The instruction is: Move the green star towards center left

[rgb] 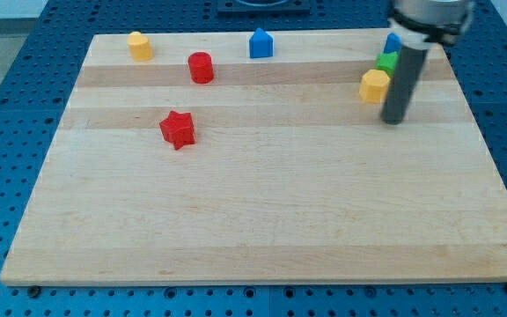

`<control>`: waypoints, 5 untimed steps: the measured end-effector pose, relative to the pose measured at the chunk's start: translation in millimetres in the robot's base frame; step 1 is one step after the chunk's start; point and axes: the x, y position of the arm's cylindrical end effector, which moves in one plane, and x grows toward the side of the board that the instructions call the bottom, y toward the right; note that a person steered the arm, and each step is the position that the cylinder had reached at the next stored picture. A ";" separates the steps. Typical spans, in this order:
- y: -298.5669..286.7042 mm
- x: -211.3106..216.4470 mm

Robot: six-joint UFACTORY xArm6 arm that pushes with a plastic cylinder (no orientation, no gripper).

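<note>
Green block (385,62), shape unclear, half-hidden behind my tip (394,121) beside a yellow block (374,85); no fingers visible

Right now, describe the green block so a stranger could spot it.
Look at the wooden board's top right corner. Three blocks cluster there beside my tip: the green block sits between a blue block above and a yellow block below.

One camera looks down at a slant from the near edge, taking in the whole wooden bench (262,220).
</note>
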 end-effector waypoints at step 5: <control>76.7 -125.7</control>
